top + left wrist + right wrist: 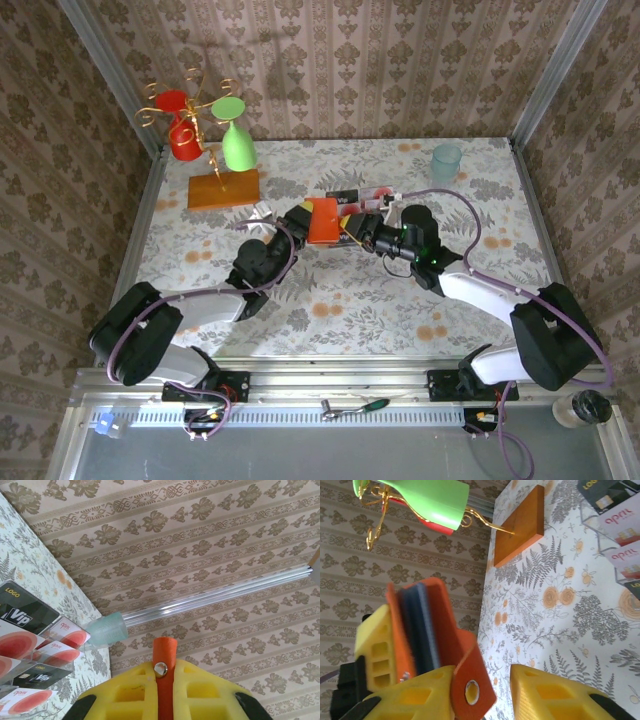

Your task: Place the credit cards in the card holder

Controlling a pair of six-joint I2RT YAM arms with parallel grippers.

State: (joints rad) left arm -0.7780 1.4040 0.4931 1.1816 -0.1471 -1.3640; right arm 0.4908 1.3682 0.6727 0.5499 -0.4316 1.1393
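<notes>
- Step in hand (judged): the card holder (422, 625) is to be opened, its snap flap (470, 690) being taken by the right gripper (490, 685).
- Handling advice: only the flap is to be pinched, near the snap and clear of the grey-blue lining. It is to be drawn away from the body slowly, the other grip being held firm, so that a pocket is exposed without the holder being twisted loose.
- Left gripper (165, 692): clamped on the holder's edge, the orange strip seen pressed between the yellow pads.
- Right gripper: jaws apart; the flap lies against one finger, with a gap to the other.
- Left arm: stretched diagonally from its base to the table's middle, the holder carried upright above the table (330, 300).
- Right arm: elbow bent, wrist turned leftward at the holder.
- Credit cards (355, 195): standing in a clear plastic rack just behind the holder, none inserted yet.
</notes>
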